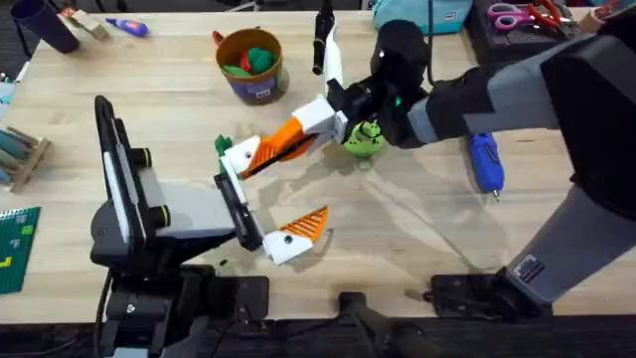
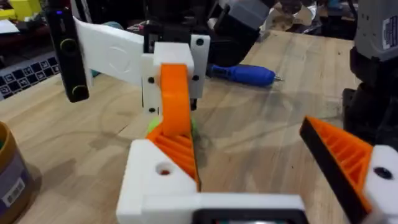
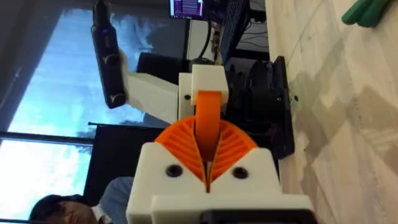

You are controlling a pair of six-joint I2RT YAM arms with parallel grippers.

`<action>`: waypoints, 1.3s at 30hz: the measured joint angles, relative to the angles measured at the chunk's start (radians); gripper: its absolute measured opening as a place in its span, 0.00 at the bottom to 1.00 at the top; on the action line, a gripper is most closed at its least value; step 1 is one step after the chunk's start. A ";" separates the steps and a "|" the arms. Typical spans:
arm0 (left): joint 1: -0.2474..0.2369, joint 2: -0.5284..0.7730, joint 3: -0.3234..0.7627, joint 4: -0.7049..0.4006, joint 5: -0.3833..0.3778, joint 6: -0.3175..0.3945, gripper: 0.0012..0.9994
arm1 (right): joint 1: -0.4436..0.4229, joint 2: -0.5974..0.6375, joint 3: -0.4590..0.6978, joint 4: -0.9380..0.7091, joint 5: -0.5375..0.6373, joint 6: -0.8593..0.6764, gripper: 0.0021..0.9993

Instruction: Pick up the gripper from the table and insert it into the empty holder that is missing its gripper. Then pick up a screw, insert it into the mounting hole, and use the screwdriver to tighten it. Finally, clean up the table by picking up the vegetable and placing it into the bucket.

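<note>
The right claw [image 1: 320, 121] pinched the gripper [image 1: 283, 142] tight, right at the holder [image 1: 238, 156]. It needed a slow, straight push in. The left claw [image 1: 270, 189] stood wide open.

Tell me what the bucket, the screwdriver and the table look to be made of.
The bucket: probably card or thin plastic, orange-brown with a printed purple label band. The screwdriver: smooth blue plastic body by its soft sheen, with a thin metal-looking bit. The table: pale wood, matte, with visible grain and plank seams.
</note>
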State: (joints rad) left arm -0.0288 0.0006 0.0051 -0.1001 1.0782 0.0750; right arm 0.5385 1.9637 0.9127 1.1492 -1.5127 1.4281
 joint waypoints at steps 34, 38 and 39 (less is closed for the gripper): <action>0.000 0.000 0.000 -0.001 0.003 -0.003 0.99 | 0.000 0.000 0.005 0.002 0.005 -0.004 0.81; 0.000 0.000 0.000 -0.001 0.003 -0.003 0.99 | 0.000 0.000 0.006 0.002 0.005 -0.004 0.82; 0.000 0.000 0.000 -0.001 0.003 -0.003 0.99 | 0.000 0.000 0.006 0.002 0.005 -0.004 0.82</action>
State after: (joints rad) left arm -0.0292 0.0006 0.0051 -0.1009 1.0813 0.0715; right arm 0.5385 1.9636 0.9184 1.1511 -1.5082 1.4245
